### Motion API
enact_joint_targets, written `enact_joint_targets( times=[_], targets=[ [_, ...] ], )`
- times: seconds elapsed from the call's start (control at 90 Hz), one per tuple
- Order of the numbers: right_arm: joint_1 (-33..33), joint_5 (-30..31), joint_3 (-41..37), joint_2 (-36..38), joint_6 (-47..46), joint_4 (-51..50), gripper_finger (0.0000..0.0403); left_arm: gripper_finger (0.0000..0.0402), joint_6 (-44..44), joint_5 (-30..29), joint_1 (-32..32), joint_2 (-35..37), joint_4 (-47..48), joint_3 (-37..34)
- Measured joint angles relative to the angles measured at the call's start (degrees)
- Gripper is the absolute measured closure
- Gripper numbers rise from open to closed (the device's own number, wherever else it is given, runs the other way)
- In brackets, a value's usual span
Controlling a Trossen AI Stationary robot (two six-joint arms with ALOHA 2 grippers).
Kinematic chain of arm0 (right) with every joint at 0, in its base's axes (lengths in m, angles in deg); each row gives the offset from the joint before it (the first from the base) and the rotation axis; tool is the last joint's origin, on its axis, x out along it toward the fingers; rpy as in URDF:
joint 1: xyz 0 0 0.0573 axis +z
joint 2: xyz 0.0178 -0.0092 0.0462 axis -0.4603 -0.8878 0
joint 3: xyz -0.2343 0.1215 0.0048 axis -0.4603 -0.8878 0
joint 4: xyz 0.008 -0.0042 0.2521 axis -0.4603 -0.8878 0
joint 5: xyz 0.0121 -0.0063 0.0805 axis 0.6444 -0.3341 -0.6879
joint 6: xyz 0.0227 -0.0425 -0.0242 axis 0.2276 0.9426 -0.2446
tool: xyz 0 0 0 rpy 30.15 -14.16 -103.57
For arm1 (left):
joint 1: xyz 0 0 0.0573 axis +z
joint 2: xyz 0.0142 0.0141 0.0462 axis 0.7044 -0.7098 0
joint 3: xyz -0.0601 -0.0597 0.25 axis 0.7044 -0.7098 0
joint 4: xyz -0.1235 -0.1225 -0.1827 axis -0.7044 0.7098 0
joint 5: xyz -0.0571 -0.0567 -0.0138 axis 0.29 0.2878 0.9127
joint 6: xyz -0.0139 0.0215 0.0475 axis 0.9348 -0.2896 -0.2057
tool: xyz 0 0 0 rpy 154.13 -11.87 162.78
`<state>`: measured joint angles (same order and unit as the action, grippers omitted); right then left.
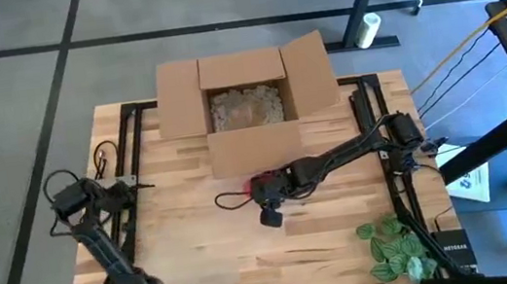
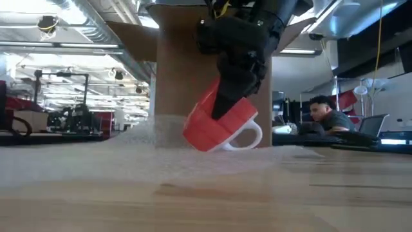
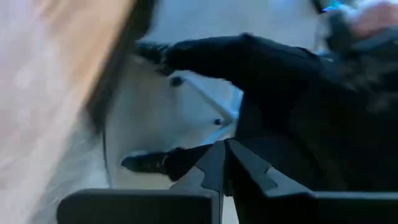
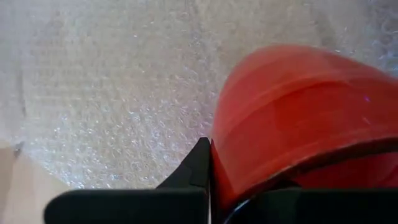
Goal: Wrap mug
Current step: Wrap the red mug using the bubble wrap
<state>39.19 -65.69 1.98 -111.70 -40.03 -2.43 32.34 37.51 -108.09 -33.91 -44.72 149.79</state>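
Note:
A red mug (image 2: 215, 122) with a white handle (image 2: 248, 138) hangs tilted just over a sheet of clear bubble wrap (image 4: 124, 93) spread on the wooden table (image 1: 342, 219). My right gripper (image 1: 266, 197) reaches in from the table's right and is shut on the mug near the table's middle, in front of the box. The mug's lowest edge (image 2: 206, 148) is at the wrap's surface; I cannot tell whether it touches. My left gripper (image 1: 127, 186) waits shut at the table's near edge, left of the middle, with nothing in it. My right gripper holds the mug by its wall at the rim (image 4: 217, 180). One finger (image 4: 199, 168) lies on the outside of the red wall; the other is hidden by the mug. The fingers come from above, pointing down. The mug sits tilted, handle low and toward the right in the low view.
An open cardboard box (image 1: 247, 104) with paper filling stands at the table's far middle, right behind the mug. Green leaves (image 1: 395, 246) lie at the near right corner. A person (image 2: 325, 116) sits beyond the table.

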Motion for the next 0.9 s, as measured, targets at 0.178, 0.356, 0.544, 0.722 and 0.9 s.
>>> enact_joint_targets(
  times=[0.178, 0.356, 0.544, 0.722, 0.9],
  targets=[
    [2.2, 0.8, 0.0, 0.0, -2.9, -1.0, 0.0402, 0.0402, 8.8, -7.6, -1.1, 1.3, 31.3, 5.9],
    [4.8, -0.9, 0.0, 0.4, -5.8, -1.4, 0.0402, 0.0402, 18.1, -6.8, 2.3, 1.7, 53.3, 6.3],
    [8.0, -3.7, 4.8, 0.1, -7.8, -6.4, 0.0402, 0.0402, 10.8, -5.0, 8.0, 1.7, 55.9, 5.1],
    [10.4, -2.3, 14.5, -0.5, -8.6, -19.2, 0.0402, 0.0402, 2.2, -1.2, 12.1, 1.6, 43.6, 0.1],
    [11.3, 0.3, 22.3, 0.0, -7.0, -25.5, 0.0402, 0.0402, 1.2, -0.5, 12.8, 1.6, 34.3, -4.8]
  ],
)
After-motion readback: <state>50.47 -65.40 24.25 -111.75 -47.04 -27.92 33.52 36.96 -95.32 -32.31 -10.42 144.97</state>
